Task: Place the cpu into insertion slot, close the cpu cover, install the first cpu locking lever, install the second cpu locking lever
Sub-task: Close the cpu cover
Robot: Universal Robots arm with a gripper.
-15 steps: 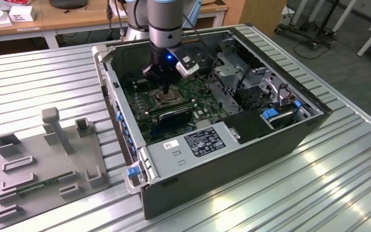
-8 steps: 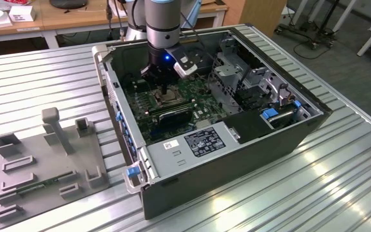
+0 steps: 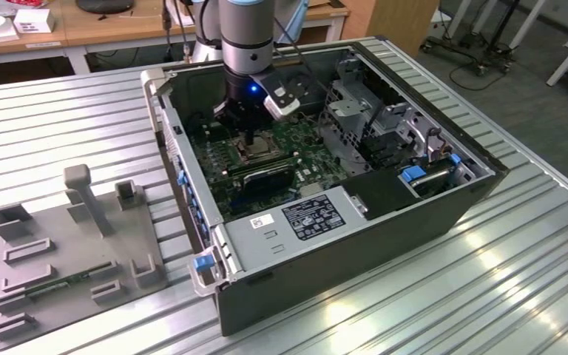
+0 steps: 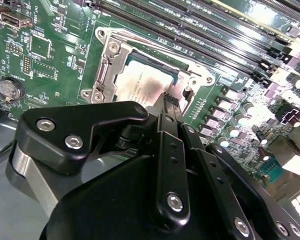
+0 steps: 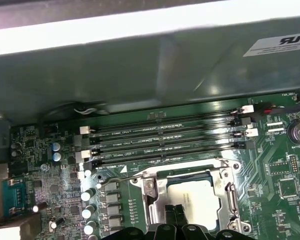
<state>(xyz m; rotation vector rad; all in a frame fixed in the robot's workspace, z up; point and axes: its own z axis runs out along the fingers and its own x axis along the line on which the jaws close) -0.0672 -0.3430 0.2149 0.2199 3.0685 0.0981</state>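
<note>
Lower left of exterior view: grey fixture tray. Centre: open computer case, gripper inside, jaws pressed together, holding nothing, tips at edge of cpu seated in insertion slot, cpu cover flat around it.

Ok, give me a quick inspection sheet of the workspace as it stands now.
Surface: ribbed metal table carrying the open computer case.
Job's things: cpu seated in the insertion slot; cpu cover lying flat around it; thin wire lever beside the socket, cannot tell whether it is latched.
Clutter: grey fixture tray at the exterior view's left.
Grippers: gripper shut, its tip at the cpu's edge.
Cables: loose wires by the case wall.
Surroundings: wooden desk behind the table.
</note>
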